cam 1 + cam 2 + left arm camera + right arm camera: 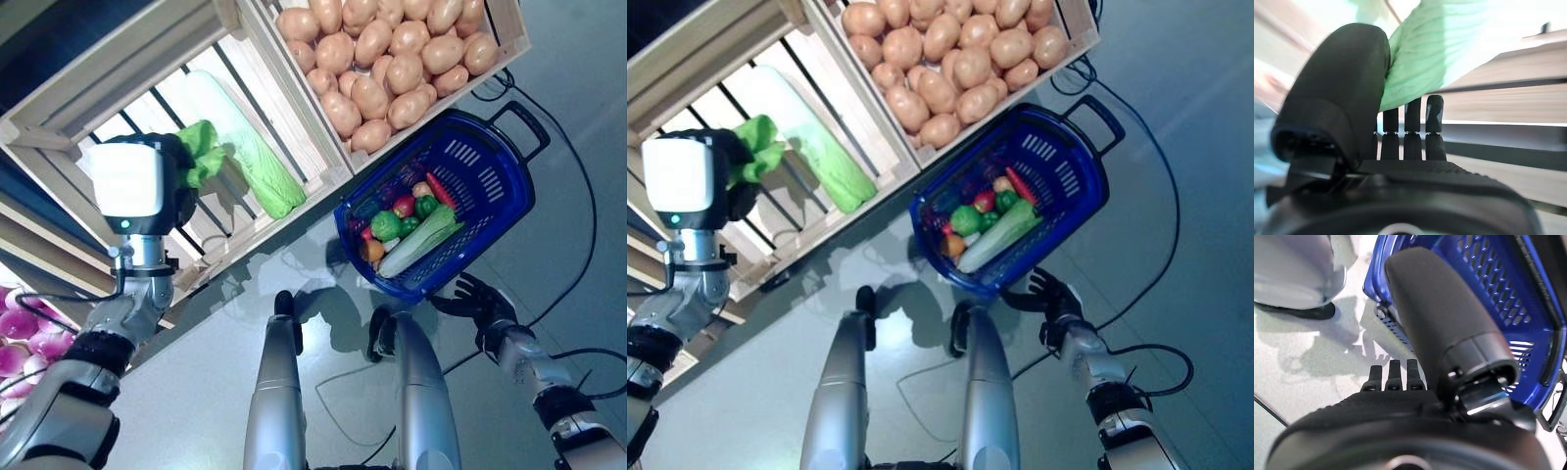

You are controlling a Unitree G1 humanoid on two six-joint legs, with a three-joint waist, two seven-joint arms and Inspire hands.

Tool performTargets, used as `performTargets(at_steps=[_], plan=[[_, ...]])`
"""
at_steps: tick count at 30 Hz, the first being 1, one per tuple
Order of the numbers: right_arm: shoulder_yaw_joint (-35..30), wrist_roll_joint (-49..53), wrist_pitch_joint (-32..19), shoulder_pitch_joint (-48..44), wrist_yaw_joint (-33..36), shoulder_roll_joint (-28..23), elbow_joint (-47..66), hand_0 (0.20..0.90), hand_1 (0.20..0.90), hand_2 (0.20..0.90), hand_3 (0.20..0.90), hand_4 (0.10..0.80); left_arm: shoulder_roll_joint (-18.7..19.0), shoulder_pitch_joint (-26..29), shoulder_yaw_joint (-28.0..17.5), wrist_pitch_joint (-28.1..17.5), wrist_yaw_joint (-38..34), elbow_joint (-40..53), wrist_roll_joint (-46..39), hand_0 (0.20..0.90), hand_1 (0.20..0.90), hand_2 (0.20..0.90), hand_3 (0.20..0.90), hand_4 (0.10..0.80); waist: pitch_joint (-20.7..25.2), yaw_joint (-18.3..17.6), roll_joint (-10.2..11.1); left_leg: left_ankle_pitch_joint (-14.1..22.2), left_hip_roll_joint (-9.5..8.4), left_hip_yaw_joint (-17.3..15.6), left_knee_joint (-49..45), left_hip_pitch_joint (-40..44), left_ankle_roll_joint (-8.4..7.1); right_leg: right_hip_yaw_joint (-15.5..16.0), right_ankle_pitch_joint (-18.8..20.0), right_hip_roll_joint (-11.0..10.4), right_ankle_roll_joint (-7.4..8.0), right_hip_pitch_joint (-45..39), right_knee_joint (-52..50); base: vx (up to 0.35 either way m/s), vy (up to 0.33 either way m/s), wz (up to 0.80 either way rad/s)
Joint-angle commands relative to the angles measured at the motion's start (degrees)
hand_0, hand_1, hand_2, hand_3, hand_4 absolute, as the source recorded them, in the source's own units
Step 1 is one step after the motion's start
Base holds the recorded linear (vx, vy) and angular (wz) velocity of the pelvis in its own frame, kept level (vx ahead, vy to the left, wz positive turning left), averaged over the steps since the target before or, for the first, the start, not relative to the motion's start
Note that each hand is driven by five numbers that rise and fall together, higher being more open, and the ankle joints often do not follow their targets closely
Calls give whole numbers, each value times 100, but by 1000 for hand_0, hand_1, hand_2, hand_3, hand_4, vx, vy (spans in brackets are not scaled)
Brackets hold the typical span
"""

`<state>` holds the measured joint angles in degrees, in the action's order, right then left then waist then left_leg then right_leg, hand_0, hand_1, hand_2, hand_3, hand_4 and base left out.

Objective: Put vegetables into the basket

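The slatted wooden crate (pixel 127 88) is cut off at the frame edge; a long cabbage (pixel 245 147) lies in it. Beside it, the crate of potatoes (pixel 377 59) borders the blue basket (pixel 490 186) on the floor, which holds a heap of vegetables (pixel 407 225). The left hand (pixel 1352 112) is largely hidden behind its wrist housing, fingers pinching a green leafy vegetable (pixel 201 147) over the slats. The right hand (pixel 480 299) hovers just beside the basket's rim, fingers spread and empty. Pink produce (pixel 18 338) is cropped at the edge.
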<state>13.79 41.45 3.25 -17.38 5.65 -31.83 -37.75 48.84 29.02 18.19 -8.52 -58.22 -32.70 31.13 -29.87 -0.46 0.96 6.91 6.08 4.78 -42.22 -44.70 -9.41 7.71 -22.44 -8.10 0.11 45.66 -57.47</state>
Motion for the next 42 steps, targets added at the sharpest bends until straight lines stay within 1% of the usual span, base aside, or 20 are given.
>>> performTargets(at_steps=[1, 2, 3, 4, 6, 9, 10, 12, 13, 15, 18, 19, 23, 26, 28, 32, 35, 37, 39, 42], plan=[[-505, 135, -583, 215, 331, 46, 418, 900, 900, 900, 900, 800, -117, -80, -909, -428, -464, 564, -758, 300, 300, 300, 300, 400, 8, 168, -37, 411, -432, -645, -149, 407, 658, -20, 742, -19, 24, -688, 863, 63, -24, 12], [-538, 124, -597, 272, 324, 98, 413, 900, 900, 900, 900, 800, -228, -150, -1027, -590, -403, 685, -924, 300, 300, 300, 300, 400, 8, 185, -32, 410, -455, -635, -94, 506, 668, -8, 747, -30, 29, -791, 922, 96, -31, 9], [-579, 25, -639, 366, 289, 190, 384, 900, 900, 900, 900, 800, -460, -268, -1190, -942, -264, 858, -1251, 300, 300, 300, 300, 400, 36, 213, -20, 379, -485, -609, 70, 689, 684, 12, 770, -46, 43, -951, 1044, 90, -27, 6], [-577, 15, -653, 402, 308, 226, 399, 900, 900, 900, 900, 800, -550, -310, -1253, -1041, -167, 966, -1356, 300, 300, 300, 300, 400, 61, 220, -14, 365, -493, -601, 129, 749, 679, 28, 781, -58, 47, -1015, 1105, 99, -29, 8], [-644, 2, -702, 561, 324, 348, 410, 900, 900, 900, 900, 800, -863, -467, -1438, -1456, 276, 1294, -1954, 300, 300, 300, 300, 400, 180, 262, 12, 345, -544, -575, 299, 959, 690, 80, 813, -86, 66, -1245, 1304, 96, -25, 14], [-675, -92, -776, 696, 311, 486, 367, 900, 900, 900, 900, 800, -1183, -612, -1567, -1767, 721, 1598, -2523, 300, 300, 300, 300, 400, 253, 298, 39, 336, -589, -523, 387, 1109, 707, 143, 836, -120, 73, -1451, 1445, 89, -9, 15], [-672, -215, -793, 751, 292, 572, 353, 900, 900, 900, 900, 800, -1389, -712, -1596, -1996, 1170, 1725, -3102, 300, 300, 300, 300, 400, 311, 322, 61, 288, -600, -498, 550, 1263, 710, 165, 874, -127, 82, -1617, 1614, 94, 1, 9], [-665, -236, -777, 767, 297, 617, 364, 900, 900, 900, 900, 800, -1576, -793, -1636, -2065, 1401, 1898, -3326, 300, 300, 300, 300, 400, 361, 351, 89, 230, -615, -468, 732, 1416, 714, 194, 933, -122, 99, -1786, 1821, 83, -3, 5], [-652, -239, -786, 783, 307, 661, 360, 900, 900, 900, 900, 800, -1694, -845, -1642, -2144, 1761, 1966, -3722, 300, 300, 300, 300, 400, 401, 369, 105, 181, -616, -449, 892, 1535, 713, 214, 974, -114, 108, -1904, 1974, 87, -7, 8], [-665, -287, -819, 845, 264, 721, 375, 900, 900, 900, 900, 800, -1871, -927, -1633, -2200, 2104, 2083, -3992, 300, 300, 300, 300, 400, 472, 387, 128, 103, -621, -412, 1116, 1706, 706, 272, 1065, -100, 119, -2126, 2284, 83, -13, 2], [-650, -373, -863, 917, 187, 769, 515, 900, 900, 900, 900, 800, -2094, -1039, -1589, -2240, 2647, 2223, -4686, 300, 300, 300, 300, 400, 593, 406, 169, -61, -615, -342, 1553, 2010, 679, 354, 1227, -57, 141, -2510, 2848, 84, -17, -2], [-639, -389, -913, 938, 151, 777, 561, 900, 900, 900, 900, 800, -2195, -1108, -1573, -2277, 3006, 2249, -5002, 300, 300, 300, 300, 400, 657, 417, 182, -129, -611, -303, 1791, 2187, 671, 388, 1298, -54, 158, -2705, 3145, 98, -7, -5], [-664, -710, -1106, 1130, -109, 901, 889, 900, 900, 900, 900, 800, -2554, -1362, -1596, -2257, 4023, 2453, -6154, 300, 300, 300, 300, 400, 932, 421, 186, -405, -624, -280, 2581, 2700, 662, 516, 1575, -62, 256, -3262, 3999, 101, 1, -3], [-656, -1019, -1168, 1295, -327, 991, 1247, 900, 900, 900, 900, 800, -2807, -1571, -1637, -2058, 4667, 2654, -6876, 300, 300, 300, 300, 400, 1134, 408, 184, -544, -614, -292, 3121, 3093, 673, 569, 1758, -84, 356, -3640, 4503, 120, 5, 0], [-649, -1197, -1070, 1389, -459, 992, 1586, 900, 900, 900, 900, 800, -2881, -1692, -1618, -1907, 4865, 2725, -6923, 300, 300, 300, 300, 400, 1294, 388, 198, -626, -586, -345, 3518, 3385, 680, 594, 1876, -77, 427, -3884, 4835, 131, -7, -5], [-736, -1209, -718, 1577, -1017, 834, 2410, 900, 900, 900, 900, 800, -2870, -1843, -1614, -1583, 5160, 2748, -6961, 300, 300, 300, 300, 400, 1524, 315, 209, -768, -515, -440, 4073, 3788, 671, 629, 2125, -106, 569, -4214, 5325, 108, 1, -3], [-790, -941, -358, 1769, -1642, 673, 2978, 900, 900, 900, 900, 800, -2836, -1990, -1636, -1375, 5487, 2746, -7070, 300, 300, 300, 300, 400, 1711, 262, 210, -849, -469, -523, 4414, 4031, 679, 610, 2261, -105, 643, -4335, 5560, 96, 8, -3], [-785, -700, -46, 1880, -2282, 519, 3372, 900, 900, 900, 900, 800, -2841, -2075, -1627, -1209, 5732, 2691, -7153, 300, 300, 300, 300, 400, 1841, 235, 200, -927, -441, -560, 4665, 4171, 673, 623, 2340, -101, 690, -4424, 5721, 65, 1, 0], [-735, -562, 263, 1857, -2543, 358, 3621, 900, 900, 900, 900, 800, -2801, -2042, -1555, -1156, 5935, 2542, -7269, 300, 300, 300, 300, 400, 1934, 221, 214, -930, -439, -574, 4707, 4216, 666, 617, 2387, -106, 727, -4462, 5805, 33, -16, -4], [-608, -466, 452, 1726, -2879, 163, 3776, 900, 900, 900, 900, 800, -2744, -1983, -1424, -1003, 6172, 2442, -7223, 300, 300, 300, 300, 400, 2027, 218, 222, -895, -444, -618, 4700, 4280, 683, 607, 2432, -133, 753, -4491, 5852, 29, -14, -10]])
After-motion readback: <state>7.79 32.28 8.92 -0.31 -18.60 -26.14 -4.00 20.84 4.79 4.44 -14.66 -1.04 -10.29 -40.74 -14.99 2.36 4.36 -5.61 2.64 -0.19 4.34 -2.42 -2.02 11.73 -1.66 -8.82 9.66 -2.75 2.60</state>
